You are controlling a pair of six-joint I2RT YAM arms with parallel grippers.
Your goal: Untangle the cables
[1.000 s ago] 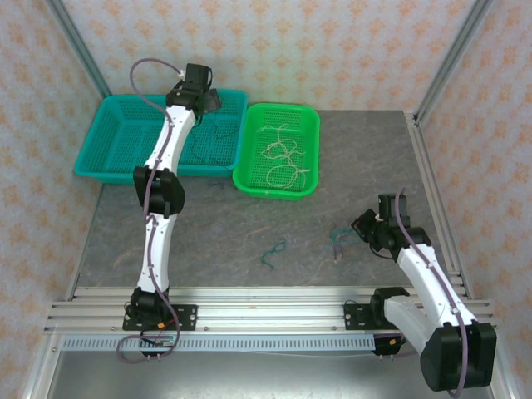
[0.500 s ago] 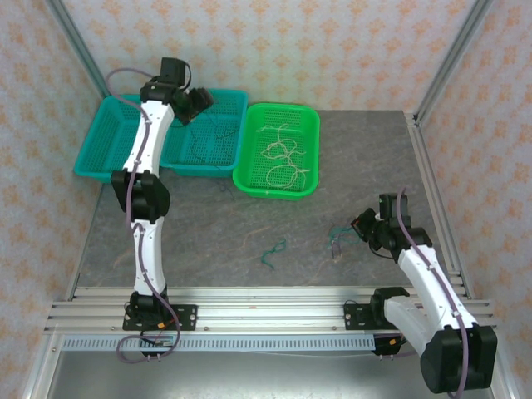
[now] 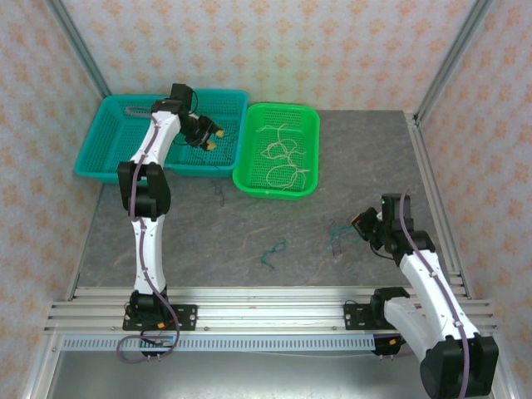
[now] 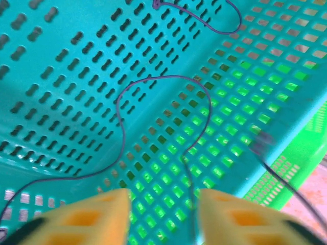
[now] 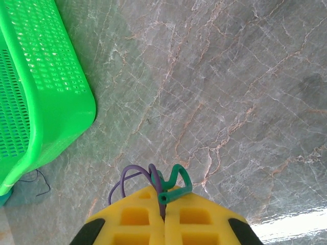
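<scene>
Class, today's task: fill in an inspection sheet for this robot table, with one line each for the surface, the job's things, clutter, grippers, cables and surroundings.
Surface: grey stone-patterned table.
Job's things: cream-white cables lie in the green basket; a purple cable lies in the teal basket; a green-teal cable lies loose on the table.
Clutter: nothing seen.
Grippers: left gripper is over the teal basket, jaws apart; right gripper is shut on a cable bunch of green-teal and purple loops.
Cables: purple-grey hoses run along both arms.
Surroundings: patterned walls, metal frame posts.
</scene>
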